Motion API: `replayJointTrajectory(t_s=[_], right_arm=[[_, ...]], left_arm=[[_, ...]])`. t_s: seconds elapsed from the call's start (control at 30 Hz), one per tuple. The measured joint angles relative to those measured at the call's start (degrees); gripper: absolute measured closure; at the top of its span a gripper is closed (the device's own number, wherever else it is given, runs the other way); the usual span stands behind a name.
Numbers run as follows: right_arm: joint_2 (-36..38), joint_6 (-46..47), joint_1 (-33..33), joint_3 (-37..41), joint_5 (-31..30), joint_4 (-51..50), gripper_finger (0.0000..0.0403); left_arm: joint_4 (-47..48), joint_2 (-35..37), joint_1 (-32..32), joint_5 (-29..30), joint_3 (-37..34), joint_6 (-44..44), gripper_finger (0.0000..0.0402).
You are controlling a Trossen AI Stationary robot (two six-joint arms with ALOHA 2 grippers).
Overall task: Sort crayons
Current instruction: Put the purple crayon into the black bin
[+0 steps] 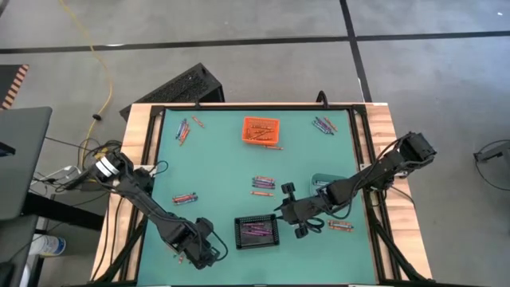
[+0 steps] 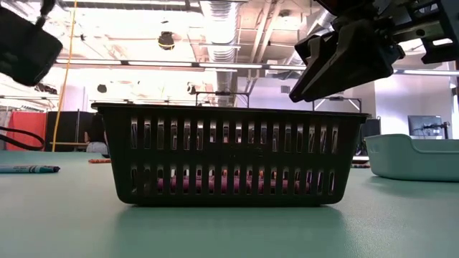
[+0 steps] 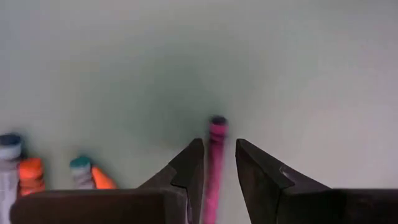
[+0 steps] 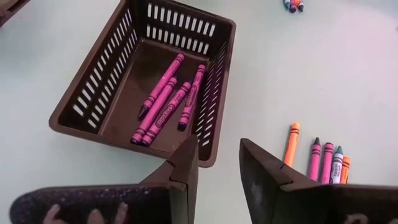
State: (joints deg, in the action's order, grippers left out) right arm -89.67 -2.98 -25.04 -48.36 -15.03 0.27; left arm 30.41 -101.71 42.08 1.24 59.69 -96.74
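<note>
A magenta crayon lies on the green table. My left gripper points down over it, open, one finger on each side with a gap on both sides. This gripper is near the front edge, left of the black bin. Beside it lie other crayons, blue-grey, orange and teal. The black bin holds several magenta crayons. My right gripper hangs open and empty above the table at the bin's right side.
An orange bin stands at the far middle and a teal bin at the right, partly under my right arm. Loose crayon groups lie at far left, far right, centre, left and front right.
</note>
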Motion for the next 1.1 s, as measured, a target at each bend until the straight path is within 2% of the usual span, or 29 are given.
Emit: replayJointTrajectory(t_s=[0.2, 0.4, 0.5, 0.67, 0.87, 1.1], right_arm=[[0.0, 0.0, 0.0, 0.0, 0.0, 0.0, 0.0292], [0.0, 0.0, 0.0, 0.0, 0.0, 0.0, 0.0292], [0.0, 0.0, 0.0, 0.0, 0.0, 0.0, 0.0292], [0.0, -0.1, 0.0, 0.0, 0.0, 0.0, 0.0292], [0.0, 0.0, 0.0, 0.0, 0.0, 0.0, 0.0292], [0.0, -0.1, 0.0, 0.0, 0.0, 0.2, 0.0292]], left_arm=[[0.1, -2.2, -0.1, -2.7, 0.3, 1.2, 0.032], [0.3, -2.9, -0.1, -0.4, 0.3, 4.6, 0.0321], [1.0, -3.1, 0.0, 0.5, 0.7, 7.3, 0.0336], [1.3, -3.1, 0.0, 2.3, 0.7, 9.1, 0.0388], [0.9, -1.8, -0.8, 2.9, 0.5, 11.3, 0.0386], [0.6, 4.9, -4.8, 13.4, 0.3, 17.5, 0.0385]])
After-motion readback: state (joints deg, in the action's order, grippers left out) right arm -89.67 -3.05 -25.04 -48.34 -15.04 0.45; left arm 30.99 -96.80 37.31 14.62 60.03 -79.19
